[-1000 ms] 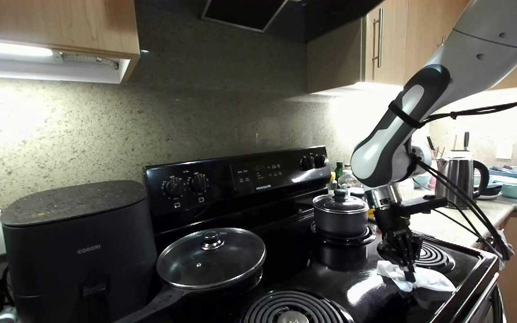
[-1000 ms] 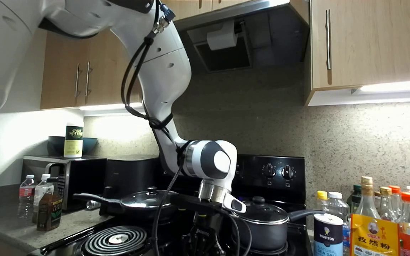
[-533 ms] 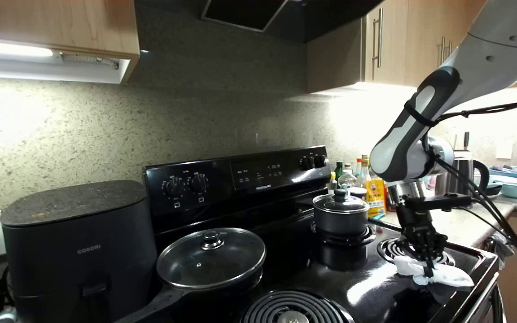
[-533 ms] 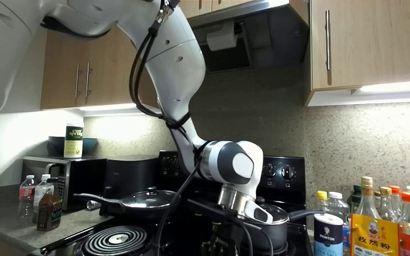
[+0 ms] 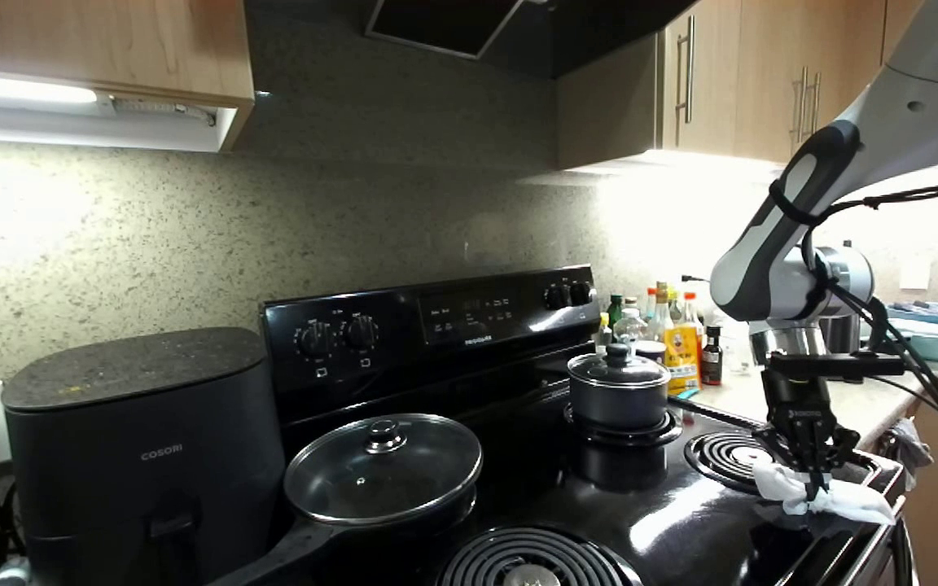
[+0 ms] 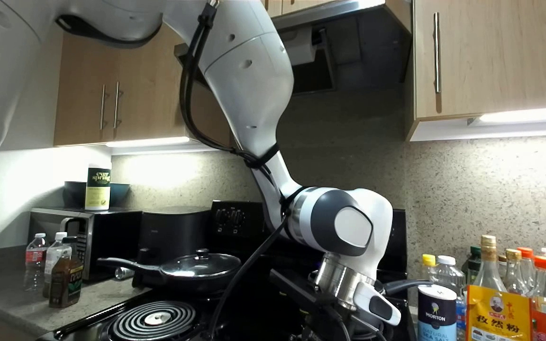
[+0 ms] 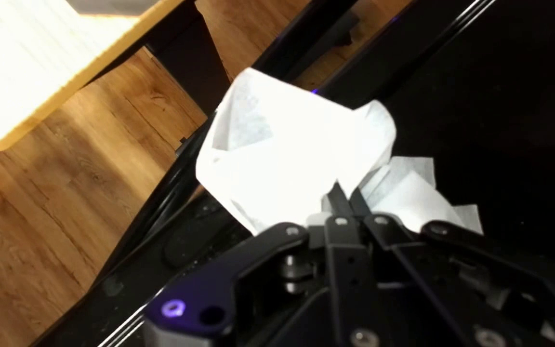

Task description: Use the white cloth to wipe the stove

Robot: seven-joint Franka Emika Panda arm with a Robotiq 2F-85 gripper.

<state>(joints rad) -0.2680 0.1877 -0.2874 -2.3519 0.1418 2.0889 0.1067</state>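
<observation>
The white cloth [image 5: 856,500] is bunched near the right front corner of the black stove [image 5: 681,557] in an exterior view, beside the front-right coil burner [image 5: 729,457]. My gripper [image 5: 817,487] points down and is shut on the middle of the cloth. In the wrist view the closed fingertips [image 7: 347,193] pinch the cloth [image 7: 292,149], which spreads out on both sides and overlaps the stove's edge [image 7: 181,212]. Whether the cloth touches the stovetop here I cannot tell. In an exterior view the gripper is mostly cut off at the bottom and the cloth is out of view.
A lidded pan [image 5: 383,468] and a lidded pot [image 5: 618,387] stand on rear burners. A bare coil burner [image 5: 534,557] lies at the front left. An air fryer [image 5: 139,456] stands beside the stove. Bottles [image 6: 488,265] and a salt can [image 6: 436,312] crowd the counter.
My arm has moved right in both exterior views. The gripper has carried the cloth across the stovetop toward its right front edge, still holding it.
</observation>
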